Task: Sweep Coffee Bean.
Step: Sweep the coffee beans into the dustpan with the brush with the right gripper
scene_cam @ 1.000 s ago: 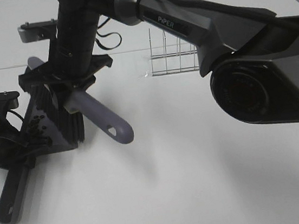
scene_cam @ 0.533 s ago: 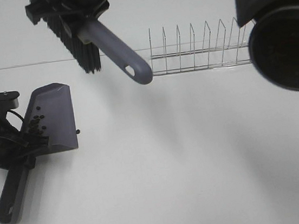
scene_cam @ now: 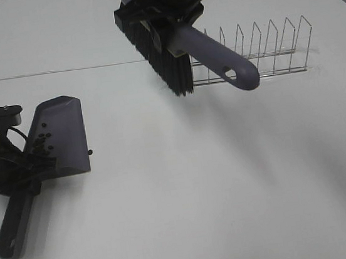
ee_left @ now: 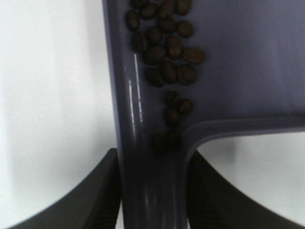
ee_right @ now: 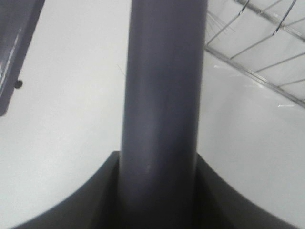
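A grey dustpan [scene_cam: 60,134] lies on the white table at the left, with several coffee beans [scene_cam: 42,143] in it. The left wrist view shows these beans [ee_left: 167,52] near the handle. My left gripper [scene_cam: 16,180] is shut on the dustpan handle [ee_left: 150,181]. One stray bean [scene_cam: 90,152] lies on the table by the pan's lip and also shows in the right wrist view [ee_right: 18,84]. My right gripper [scene_cam: 170,17] is shut on the grey brush [scene_cam: 215,58] and holds it in the air. The black bristles [scene_cam: 166,61] point down.
A wire rack [scene_cam: 264,52] stands at the back right, just behind the brush handle; it also shows in the right wrist view [ee_right: 267,57]. A table seam [scene_cam: 40,74] runs across the back. A corner of the dustpan [ee_right: 12,43] shows in the right wrist view.
My right arm has lifted the brush off the dustpan and carried it right, to in front of the rack. The left gripper and dustpan have not moved.
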Controlling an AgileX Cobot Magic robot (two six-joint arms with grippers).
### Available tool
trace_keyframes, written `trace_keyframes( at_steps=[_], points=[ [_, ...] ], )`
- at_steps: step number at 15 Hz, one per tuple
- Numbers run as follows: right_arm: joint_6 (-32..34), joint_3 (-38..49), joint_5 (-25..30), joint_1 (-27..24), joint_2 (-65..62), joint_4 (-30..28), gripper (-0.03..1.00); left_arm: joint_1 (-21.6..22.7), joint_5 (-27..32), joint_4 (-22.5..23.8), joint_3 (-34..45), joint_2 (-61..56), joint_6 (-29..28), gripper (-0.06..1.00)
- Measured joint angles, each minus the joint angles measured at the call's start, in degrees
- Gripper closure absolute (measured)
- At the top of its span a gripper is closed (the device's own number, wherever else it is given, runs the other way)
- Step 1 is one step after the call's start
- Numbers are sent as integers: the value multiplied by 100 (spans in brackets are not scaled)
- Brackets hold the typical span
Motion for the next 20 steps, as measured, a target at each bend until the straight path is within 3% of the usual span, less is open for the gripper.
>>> trace_keyframes(
  at_steps=[4, 8, 18, 20],
  points=[
    [0, 510, -183, 183, 0, 682, 61, 0, 292, 189, 52, -166, -29, 56],
    [0, 510, -212, 281, 0, 693, 61, 0, 430, 751, 57, -241, -567, 56],
    [109, 510, -670, 281, 470, 848, 61, 0, 401, 819, 57, -241, -659, 56],
    [115, 527, -991, 281, 796, 1031, 61, 0, 384, 848, 57, -155, -670, 56]
  ],
)
